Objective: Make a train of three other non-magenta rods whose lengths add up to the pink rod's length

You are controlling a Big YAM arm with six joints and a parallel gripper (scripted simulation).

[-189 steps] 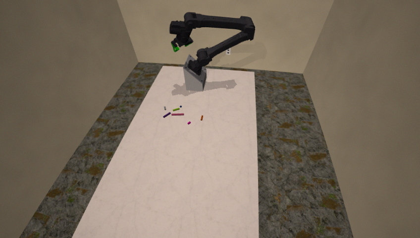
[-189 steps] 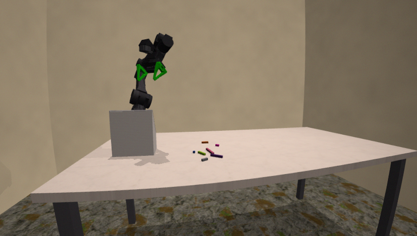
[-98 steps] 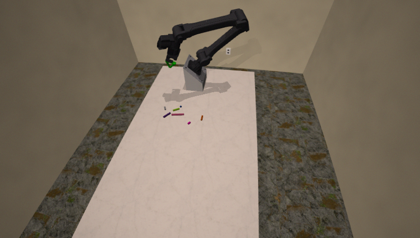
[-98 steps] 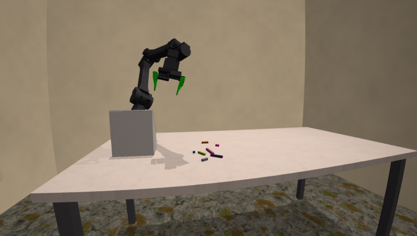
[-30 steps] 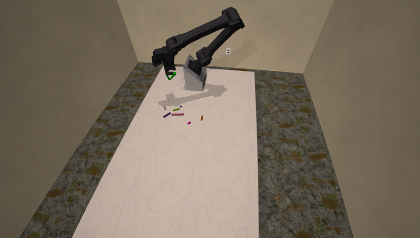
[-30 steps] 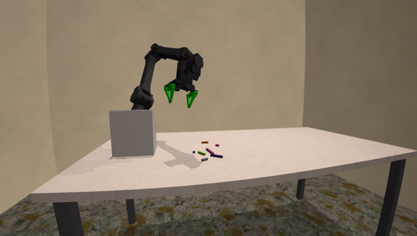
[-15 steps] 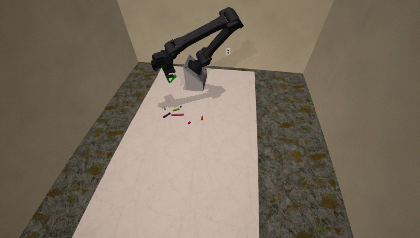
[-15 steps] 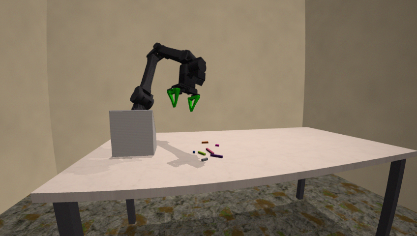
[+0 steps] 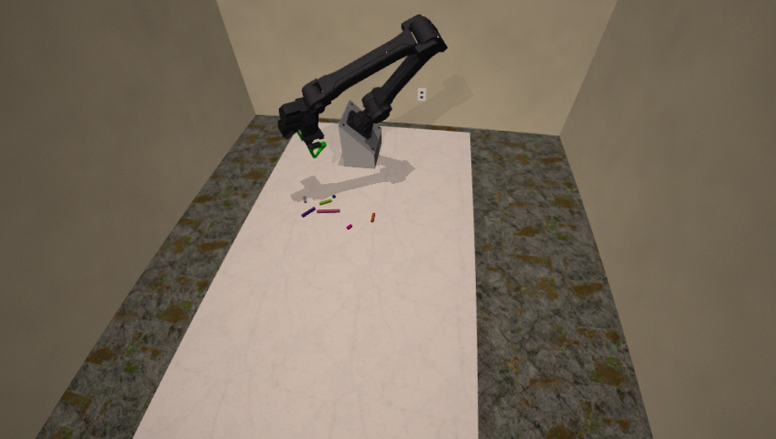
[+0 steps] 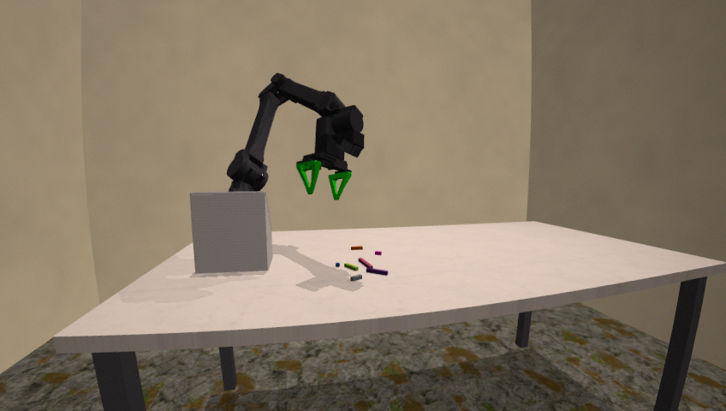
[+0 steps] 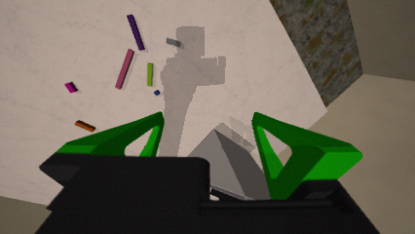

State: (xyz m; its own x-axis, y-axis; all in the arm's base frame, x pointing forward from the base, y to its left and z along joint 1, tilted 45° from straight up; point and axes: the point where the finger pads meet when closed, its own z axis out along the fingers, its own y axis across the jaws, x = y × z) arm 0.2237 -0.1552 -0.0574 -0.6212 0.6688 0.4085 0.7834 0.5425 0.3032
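only the wrist view seemingly separates pink rod (image 9: pixel 328 210) (image 10: pixel 365 263) (image 11: pixel 125 69).

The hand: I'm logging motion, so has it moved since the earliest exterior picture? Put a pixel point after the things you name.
Yes; against the grey mount (image 9: pixel 356 150) (image 10: pixel 229 234) (image 11: pixel 214 156), the hand (image 9: pixel 308 145) (image 10: pixel 323 196) (image 11: pixel 207 116) is now lower and farther right.
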